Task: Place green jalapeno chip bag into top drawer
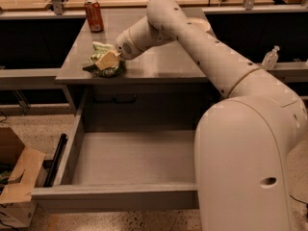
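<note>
The claw (108,60) rested on the green jalapeno chip bag (99,47), which lay crumpled near the front left edge of the grey worktop (159,64). A red soda can (94,15) stood upright well behind the bag, near the back left corner. Below the worktop the top drawer (130,162) stood open, showing its flat grey bottom. A cardboard box (19,177) sat on the floor to the drawer's left.

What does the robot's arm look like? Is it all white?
Mostly! The arm is creamy white, smooth and round like fat tubes, widening into a bulky rounded part with a dark oval slot. Tiny dark dots run along it. The gripper at its tip looks pale tan, and it is at the green jalapeno chip bag on the grey table.
</note>
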You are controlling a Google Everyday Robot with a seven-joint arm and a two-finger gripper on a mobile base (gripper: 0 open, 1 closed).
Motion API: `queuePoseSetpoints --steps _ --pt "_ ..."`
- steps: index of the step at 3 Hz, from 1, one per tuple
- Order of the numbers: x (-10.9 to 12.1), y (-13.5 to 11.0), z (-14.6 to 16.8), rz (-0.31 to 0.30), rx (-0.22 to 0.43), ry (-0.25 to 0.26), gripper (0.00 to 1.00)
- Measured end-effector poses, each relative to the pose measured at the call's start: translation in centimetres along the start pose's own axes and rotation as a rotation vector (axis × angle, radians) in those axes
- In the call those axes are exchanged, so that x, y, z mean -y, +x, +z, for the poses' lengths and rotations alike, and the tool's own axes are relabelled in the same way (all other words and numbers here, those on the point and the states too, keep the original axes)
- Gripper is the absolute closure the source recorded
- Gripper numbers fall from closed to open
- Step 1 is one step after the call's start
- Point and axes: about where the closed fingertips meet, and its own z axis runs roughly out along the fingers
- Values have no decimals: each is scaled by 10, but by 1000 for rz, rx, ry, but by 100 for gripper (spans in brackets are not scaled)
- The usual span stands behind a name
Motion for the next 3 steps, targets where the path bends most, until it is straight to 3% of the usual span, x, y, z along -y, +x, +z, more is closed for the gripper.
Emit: queuePoseSetpoints --steps 1,3 --pt "0 0 0 0 0 0 100" --pt "0 -1 -1 0 0 0 51"
